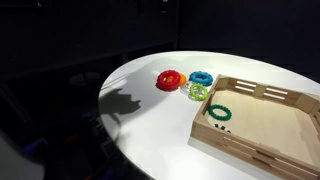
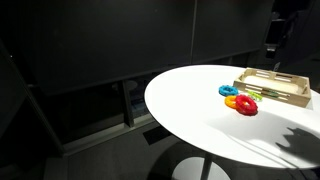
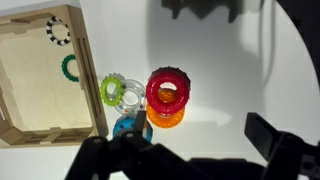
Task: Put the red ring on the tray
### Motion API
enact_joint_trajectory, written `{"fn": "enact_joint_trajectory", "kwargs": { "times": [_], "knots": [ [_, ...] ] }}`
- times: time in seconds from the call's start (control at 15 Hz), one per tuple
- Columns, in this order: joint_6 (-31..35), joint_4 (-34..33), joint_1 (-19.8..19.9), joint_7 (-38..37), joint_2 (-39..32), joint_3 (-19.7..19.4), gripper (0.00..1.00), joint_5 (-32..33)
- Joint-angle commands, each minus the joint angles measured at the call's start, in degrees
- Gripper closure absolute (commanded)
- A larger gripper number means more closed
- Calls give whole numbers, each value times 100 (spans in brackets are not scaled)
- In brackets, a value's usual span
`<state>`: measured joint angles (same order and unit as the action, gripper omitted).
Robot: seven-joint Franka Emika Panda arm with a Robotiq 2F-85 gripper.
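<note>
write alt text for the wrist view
A red ring lies on a white table, overlapping an orange ring, beside a green ring and a blue ring. A wooden tray at left holds two small rings; the open pincer shows dark along the bottom.

Room dim: both exterior views go near black beyond the white table (image 1: 150, 130), which sits in a hard pool of light. A dark, fairly crisp shadow (image 1: 125, 103) lies on its top. Wrist view: tabletop glares almost blown-out white; the red ring (image 3: 167, 90) keeps saturated colour (no clipping there). The gripper (image 3: 215, 150) reads as a blurred black silhouette at the bottom edge. All frames soft, low-resolution.
</note>
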<state>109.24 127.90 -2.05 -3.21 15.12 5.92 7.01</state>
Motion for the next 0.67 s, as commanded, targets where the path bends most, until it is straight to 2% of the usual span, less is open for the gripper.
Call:
{"fn": "enact_joint_trajectory", "kwargs": {
  "times": [0.0, 0.2, 0.6],
  "knots": [
    [217, 97, -10, -491, -353, -6, 0, -5],
    [573, 342, -16, -846, -615, -12, 0, -4],
    [1547, 804, 1, -1676, -998, -13, 0, 391]
  ]
}}
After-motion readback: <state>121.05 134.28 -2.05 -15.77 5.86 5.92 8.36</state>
